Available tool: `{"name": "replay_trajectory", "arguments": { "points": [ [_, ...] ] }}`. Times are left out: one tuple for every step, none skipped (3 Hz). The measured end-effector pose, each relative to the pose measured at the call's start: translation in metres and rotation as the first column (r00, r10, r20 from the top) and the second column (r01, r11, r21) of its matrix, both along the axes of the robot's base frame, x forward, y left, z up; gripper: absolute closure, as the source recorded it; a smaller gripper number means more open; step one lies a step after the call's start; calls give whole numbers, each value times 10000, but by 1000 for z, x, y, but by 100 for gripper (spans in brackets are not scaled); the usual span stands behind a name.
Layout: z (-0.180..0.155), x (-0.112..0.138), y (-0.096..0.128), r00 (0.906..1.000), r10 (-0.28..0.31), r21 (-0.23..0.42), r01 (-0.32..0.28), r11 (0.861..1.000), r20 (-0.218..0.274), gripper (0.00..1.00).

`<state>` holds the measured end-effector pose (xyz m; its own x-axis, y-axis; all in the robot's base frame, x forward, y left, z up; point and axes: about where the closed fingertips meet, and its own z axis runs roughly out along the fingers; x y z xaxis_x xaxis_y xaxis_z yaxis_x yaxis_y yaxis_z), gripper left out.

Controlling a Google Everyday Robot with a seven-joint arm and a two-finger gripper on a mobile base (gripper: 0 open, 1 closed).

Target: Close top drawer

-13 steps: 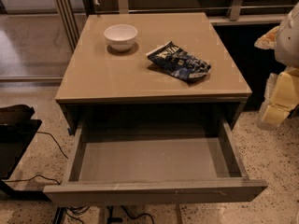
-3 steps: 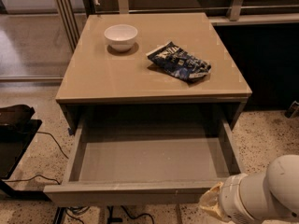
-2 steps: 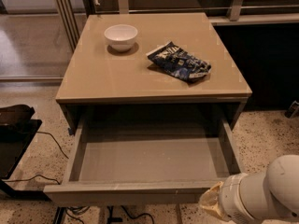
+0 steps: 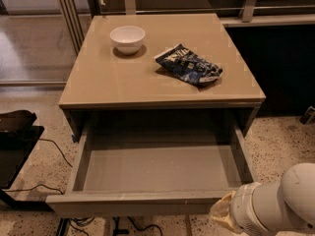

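Top drawer [image 4: 147,203] open, pincer [image 4: 223,215] at front corner

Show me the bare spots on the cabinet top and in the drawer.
On the cabinet top, the front half, from bowl and chip bag forward, is bare. The top drawer floor is bare wall to wall. Crowded: the gripper sits off the drawer's front right corner.

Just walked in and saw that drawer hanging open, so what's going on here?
A robot is working on shutting the wide grey top drawer, which stands pulled far out of the cabinet. Its gripper, at the end of a white arm, sits low on the right by the drawer's front right corner; contact can't be confirmed. On the tan tabletop rest a white bowl and a crumpled dark blue snack bag.
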<state>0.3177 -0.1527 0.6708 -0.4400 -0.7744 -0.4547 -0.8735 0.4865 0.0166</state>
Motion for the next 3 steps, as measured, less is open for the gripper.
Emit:
{"name": "replay_trajectory", "arguments": {
  "points": [
    [-6, 11, 2, 9999, 152, 238, -151, 9996, -14, 12],
    [-11, 26, 1, 9998, 185, 332, -184, 9993, -22, 0],
    [-15, 70, 2, 9996, 217, 398, -224, 9990, 199, 19]
  ]
}}
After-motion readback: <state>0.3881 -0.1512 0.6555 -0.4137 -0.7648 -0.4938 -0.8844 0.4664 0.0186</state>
